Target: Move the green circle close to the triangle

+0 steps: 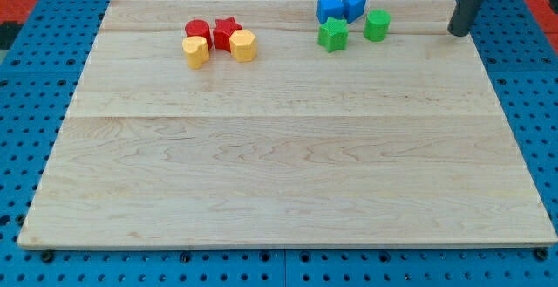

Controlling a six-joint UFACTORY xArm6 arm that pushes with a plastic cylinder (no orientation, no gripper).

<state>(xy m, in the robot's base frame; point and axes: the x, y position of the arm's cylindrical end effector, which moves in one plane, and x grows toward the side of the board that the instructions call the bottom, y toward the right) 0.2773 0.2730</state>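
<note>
The green circle [377,25] stands near the view's top right of the wooden board [279,165]. A blue triangle-like block [353,5] sits just up and left of it, touching a second blue block [330,9]. A green star [332,35] is left of the green circle. My tip [458,32] is at the board's right edge near the top, well to the right of the green circle and touching no block.
A cluster sits at the top left: a red circle [198,31], a red star [227,32], a yellow heart-like block [196,51] and a yellow hexagon [243,45]. Blue pegboard [26,104] surrounds the board.
</note>
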